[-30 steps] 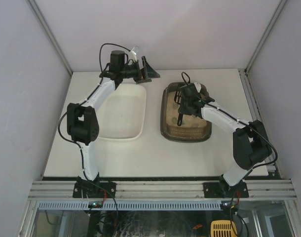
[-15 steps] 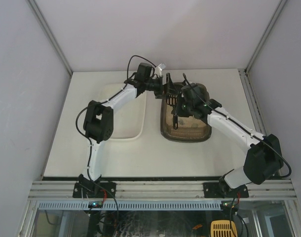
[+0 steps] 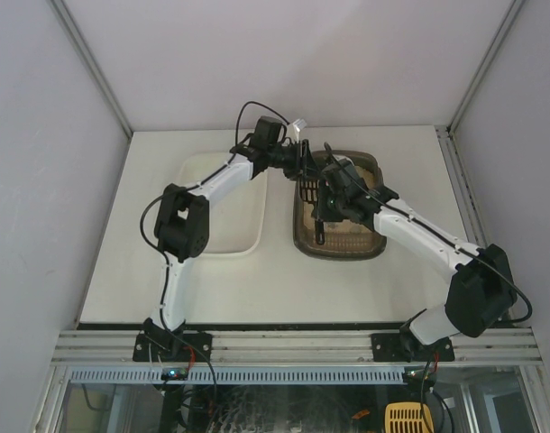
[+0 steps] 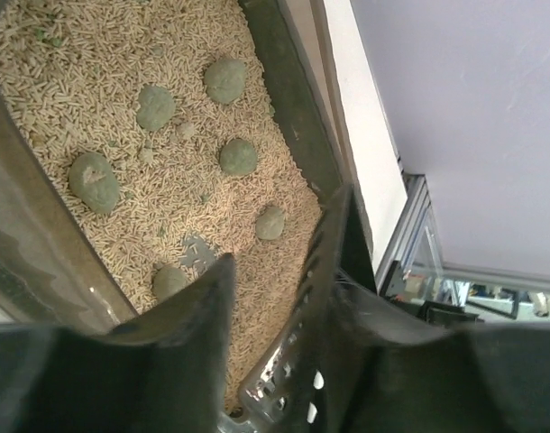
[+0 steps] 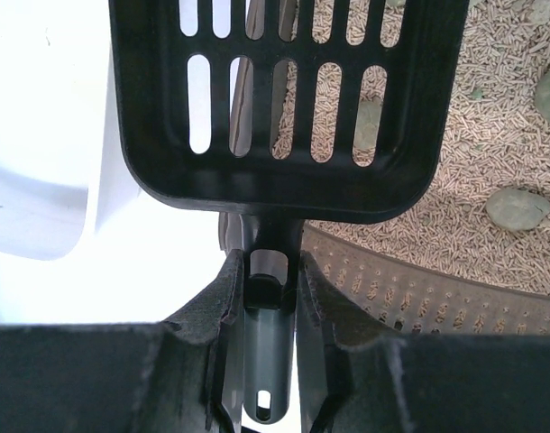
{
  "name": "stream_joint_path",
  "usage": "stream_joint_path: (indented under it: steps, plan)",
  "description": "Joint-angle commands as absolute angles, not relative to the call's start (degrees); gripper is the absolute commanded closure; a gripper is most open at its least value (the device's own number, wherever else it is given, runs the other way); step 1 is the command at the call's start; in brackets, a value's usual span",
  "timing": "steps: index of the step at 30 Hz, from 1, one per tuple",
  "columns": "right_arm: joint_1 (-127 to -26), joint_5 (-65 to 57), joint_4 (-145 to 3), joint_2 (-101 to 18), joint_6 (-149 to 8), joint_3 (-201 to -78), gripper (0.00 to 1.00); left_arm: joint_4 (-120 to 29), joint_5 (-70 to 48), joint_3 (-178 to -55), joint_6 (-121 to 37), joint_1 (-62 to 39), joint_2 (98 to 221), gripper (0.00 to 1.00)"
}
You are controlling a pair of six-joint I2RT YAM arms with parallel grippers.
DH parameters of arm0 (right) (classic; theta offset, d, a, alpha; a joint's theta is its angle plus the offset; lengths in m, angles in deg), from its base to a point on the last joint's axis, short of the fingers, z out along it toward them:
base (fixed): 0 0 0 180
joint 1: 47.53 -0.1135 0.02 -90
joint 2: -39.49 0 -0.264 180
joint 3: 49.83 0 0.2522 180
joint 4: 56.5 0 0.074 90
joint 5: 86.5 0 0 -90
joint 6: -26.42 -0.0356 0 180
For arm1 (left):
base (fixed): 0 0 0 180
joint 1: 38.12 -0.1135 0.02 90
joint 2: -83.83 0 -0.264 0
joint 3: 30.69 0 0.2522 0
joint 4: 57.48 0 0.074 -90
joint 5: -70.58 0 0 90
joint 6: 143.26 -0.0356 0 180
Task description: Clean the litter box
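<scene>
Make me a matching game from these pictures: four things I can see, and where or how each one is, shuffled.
1. scoop
2. litter box
3. white tray
4. grey-green lumps

a. to the left of the brown box in the overhead view
b. handle clamped in the right arm's fingers
c. scattered on the pellets
d. filled with beige pellets

Pairs: 1-b, 2-d, 3-a, 4-c.

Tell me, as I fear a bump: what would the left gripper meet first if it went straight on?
Probably the black scoop over the litter box, just ahead of the left gripper. It shows between its open fingers and the litter, though depth is hard to judge.
</scene>
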State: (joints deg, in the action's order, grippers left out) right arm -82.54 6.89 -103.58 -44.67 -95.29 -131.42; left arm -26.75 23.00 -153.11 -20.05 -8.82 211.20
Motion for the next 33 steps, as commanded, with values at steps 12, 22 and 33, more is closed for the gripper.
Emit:
stream_joint_path:
  steps: [12, 22, 33]
  plan:
    - [-74.58, -9.61, -91.74, -29.40, -97.60, -114.98, 0.29, -33.99, 23.16, -150.47, -19.62, -8.36, 203.30, 1.00]
    - [-68.19, -27.56, -64.77, -17.89, -111.06, -95.52, 0.30, -41.00, 21.66, -146.40, -13.15, -8.23, 200.21, 1.00]
    - [-67.40, -28.77, -55.09, -22.02, -114.92, -95.85, 0.40, -44.51, 22.06, -139.93, -12.99, -7.63, 198.69, 1.00]
